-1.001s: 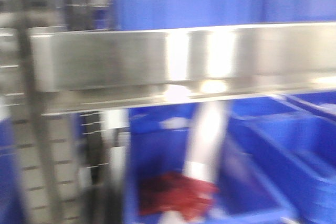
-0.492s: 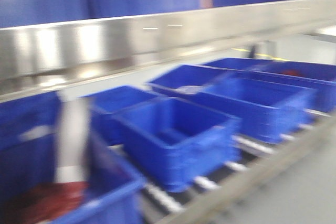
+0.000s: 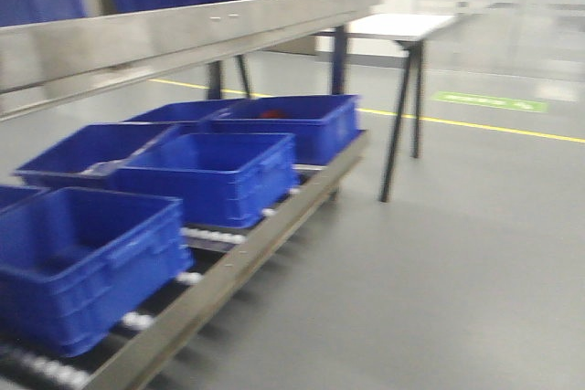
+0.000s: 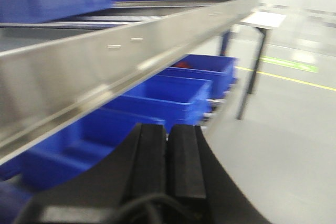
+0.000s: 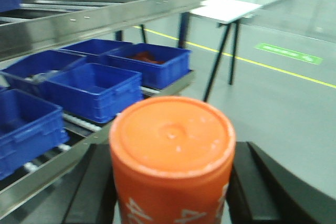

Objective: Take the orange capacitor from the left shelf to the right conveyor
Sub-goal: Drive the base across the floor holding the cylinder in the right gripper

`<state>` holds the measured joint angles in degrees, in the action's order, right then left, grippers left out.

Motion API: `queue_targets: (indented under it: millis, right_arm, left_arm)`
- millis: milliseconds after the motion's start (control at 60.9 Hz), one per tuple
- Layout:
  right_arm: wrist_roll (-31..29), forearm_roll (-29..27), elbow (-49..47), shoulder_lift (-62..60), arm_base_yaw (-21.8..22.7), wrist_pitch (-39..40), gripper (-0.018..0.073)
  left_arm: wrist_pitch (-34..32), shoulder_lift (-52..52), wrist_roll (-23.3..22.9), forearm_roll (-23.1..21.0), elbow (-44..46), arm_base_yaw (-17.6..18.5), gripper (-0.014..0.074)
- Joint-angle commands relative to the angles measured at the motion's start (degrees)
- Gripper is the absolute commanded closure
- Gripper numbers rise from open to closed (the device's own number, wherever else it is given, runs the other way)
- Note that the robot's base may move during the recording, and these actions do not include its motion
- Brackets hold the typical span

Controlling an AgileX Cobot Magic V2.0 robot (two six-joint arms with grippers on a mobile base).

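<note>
Grey floor (image 3: 439, 262) extends to the right of the left shelf (image 3: 183, 38). The shelf is stainless steel, with a wide upper rail and a lower roller level. Blue bins (image 3: 210, 175) stand in rows on the lower level, and more sit above the rail. The bin at the shelf's far end holds something red, too blurred to identify. A white table (image 3: 398, 26) on black legs stands just past that far end. A yellow line (image 3: 475, 123) and a green marking (image 3: 489, 102) lie on the floor beyond it.

The orange capacitor (image 5: 172, 129) is off the shelf, upright, to the shelf's right side. The right gripper (image 5: 172, 182) grasps it, with black fingers (image 5: 92, 187) against both flanks. White print shows low on its side.

The left gripper (image 4: 168, 129) is beside the upper rail, pads pressed together, holding nothing.
</note>
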<state>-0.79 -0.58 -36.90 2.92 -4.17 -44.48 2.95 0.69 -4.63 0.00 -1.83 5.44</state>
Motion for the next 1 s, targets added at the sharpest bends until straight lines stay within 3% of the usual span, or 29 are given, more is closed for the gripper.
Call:
queue_targets:
  millis: [0,984]
  right_arm:
    - [-0.1,0.2,-1.3,1.0,0.0,5.1,0.0463]
    - [-0.1,0.2,-1.3,1.0,0.0,5.1,0.0463]
  left_arm:
    - [-5.1,1.1,0.0,0.0,0.3,0.4,0.0701]
    - [-5.1,1.1,0.0,0.0,0.3,0.4,0.0701]
